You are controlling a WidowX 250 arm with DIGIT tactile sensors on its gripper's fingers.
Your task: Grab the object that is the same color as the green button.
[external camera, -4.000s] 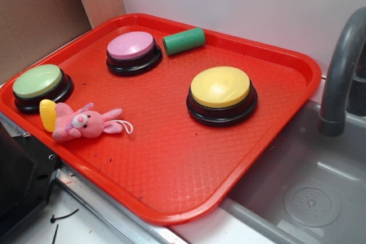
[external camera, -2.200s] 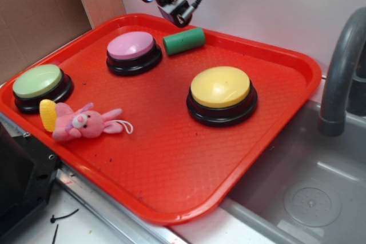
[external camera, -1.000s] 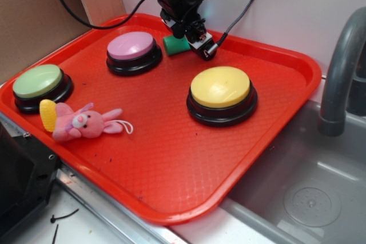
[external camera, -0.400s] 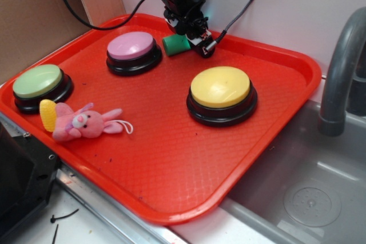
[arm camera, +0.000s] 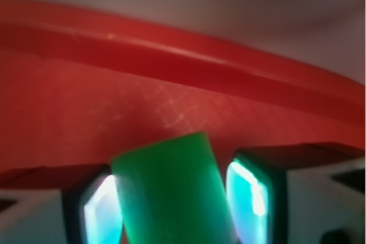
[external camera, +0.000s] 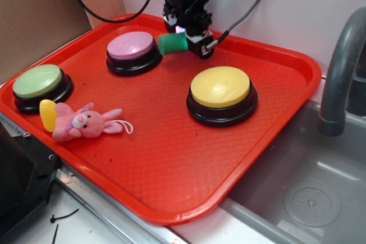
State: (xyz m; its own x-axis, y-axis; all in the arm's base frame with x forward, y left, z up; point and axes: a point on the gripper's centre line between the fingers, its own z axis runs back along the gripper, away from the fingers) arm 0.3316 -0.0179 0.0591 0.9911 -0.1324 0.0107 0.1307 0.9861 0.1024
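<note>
Wrist view: gripper [arm camera: 171, 201] straddles green cylinder [arm camera: 171, 192], fingers [arm camera: 100, 210] flanking either side and apparently pinching it; long axis runs away from camera. Exterior view: cylinder just right of pink button [external camera: 132, 50], near far rim of red tray [external camera: 171, 158], which also holds green button [external camera: 39, 84], yellow button [external camera: 222, 92], plush bunny [external camera: 83, 122].

Just above the tray [external camera: 171, 192], the cylinder [external camera: 172, 43] is held between the claw's [external camera: 184, 41] fingers [arm camera: 251, 198], behind the buttons.
</note>
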